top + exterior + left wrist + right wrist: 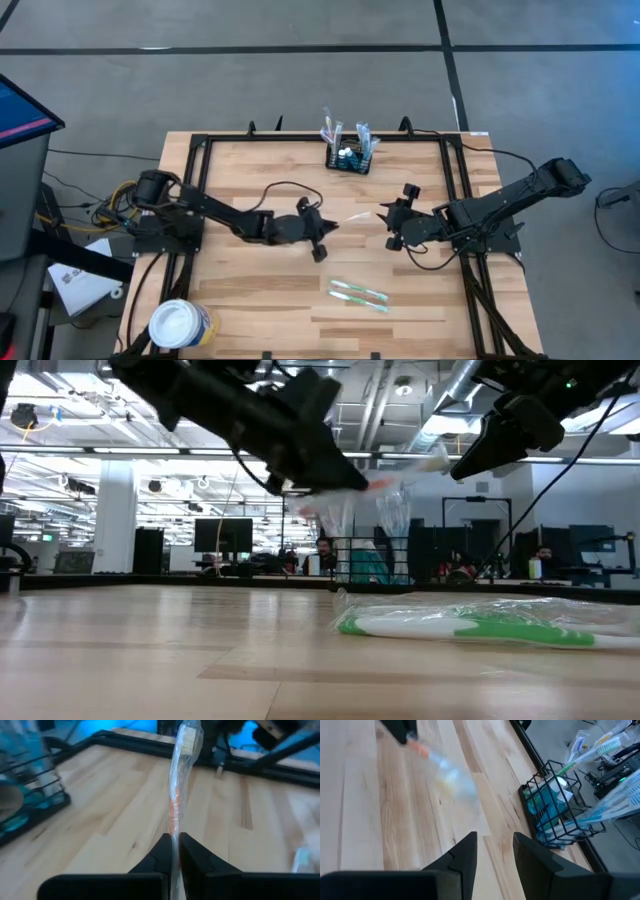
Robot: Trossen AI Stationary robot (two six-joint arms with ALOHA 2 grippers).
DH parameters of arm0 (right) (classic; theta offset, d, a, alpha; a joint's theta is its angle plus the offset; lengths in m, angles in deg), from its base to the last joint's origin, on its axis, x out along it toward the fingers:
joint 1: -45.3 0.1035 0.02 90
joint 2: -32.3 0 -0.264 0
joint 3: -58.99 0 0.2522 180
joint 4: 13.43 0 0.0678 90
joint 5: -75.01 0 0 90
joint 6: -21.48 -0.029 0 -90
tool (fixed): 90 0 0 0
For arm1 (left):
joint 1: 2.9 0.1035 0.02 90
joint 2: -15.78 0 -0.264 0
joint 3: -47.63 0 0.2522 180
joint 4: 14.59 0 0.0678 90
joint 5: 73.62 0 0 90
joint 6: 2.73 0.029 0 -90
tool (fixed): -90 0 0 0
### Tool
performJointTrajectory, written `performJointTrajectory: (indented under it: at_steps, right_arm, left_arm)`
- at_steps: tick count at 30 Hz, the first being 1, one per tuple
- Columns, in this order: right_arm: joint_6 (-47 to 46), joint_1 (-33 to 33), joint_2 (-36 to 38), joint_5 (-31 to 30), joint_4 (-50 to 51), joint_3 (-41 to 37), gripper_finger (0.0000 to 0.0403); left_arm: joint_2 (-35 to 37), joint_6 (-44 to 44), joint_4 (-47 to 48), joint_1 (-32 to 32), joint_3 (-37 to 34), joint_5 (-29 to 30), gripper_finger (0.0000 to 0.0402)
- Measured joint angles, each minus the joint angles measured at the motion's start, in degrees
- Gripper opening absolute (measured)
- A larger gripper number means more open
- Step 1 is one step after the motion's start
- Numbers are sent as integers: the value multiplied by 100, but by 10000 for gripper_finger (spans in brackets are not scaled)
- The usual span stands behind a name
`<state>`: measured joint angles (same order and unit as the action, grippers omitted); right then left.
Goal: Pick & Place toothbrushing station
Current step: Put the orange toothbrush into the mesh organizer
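The left gripper [175, 851] is clamped on a wrapped toothbrush [179, 785], its fingers [159, 851] pinched tight on the handle end of the clear sleeve. It hangs above the middle of the table [250, 290], and the brush sticks out from it toward the right gripper [392, 222], bristle end farthest from the fingers, with an orange patch partway along the handle. In the low view the brush is clear of the wood, up in the air.

The right gripper stands with its jaws apart and nothing between them, just beyond the brush's free tip and not touching it. It too is off the table surface.

The caddy [351, 158] sits at the far edge of the table, against the black frame [300, 137], beyond the gap between the two grippers and well apart from both. It stands upright. Several wrapped brushes [600, 742] stick up out of it at a slant, and something blue and white fills its lower part.

Nearer than the grippers, on the side opposite the caddy, two green wrapped brushes [360, 293] lie flat on the wood side by side.

A round white tub [182, 325] stands at the near left corner, far from the caddy.
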<state>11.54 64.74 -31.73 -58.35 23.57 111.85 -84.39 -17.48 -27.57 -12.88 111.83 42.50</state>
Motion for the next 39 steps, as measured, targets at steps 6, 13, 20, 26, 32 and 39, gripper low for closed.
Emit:
performJointTrajectory:
  at_steps: [6,13,20,26,32,39]
  right_arm:
    - [1,0,0,0,-41,0,117]
    - [140,1,2,8,-405,0,117]
    - [829,0,0,614,-1407,0,117]
    - [1328,-3,2,780,-2220,0,117]
    - [1649,2,2,1356,-3009,0,117]
    - [2037,-7,2,1355,-3684,0,117]
  left_arm:
    - [378,-68,-259,0,-499,353,7]
    - [543,427,-1249,4,-684,427,7]
    - [539,849,-1820,31,-684,374,7]
    - [537,1177,-2555,60,-684,-1,7]
    - [537,1344,-3111,176,-684,-443,7]
    - [535,1351,-3589,307,-684,-1034,7]
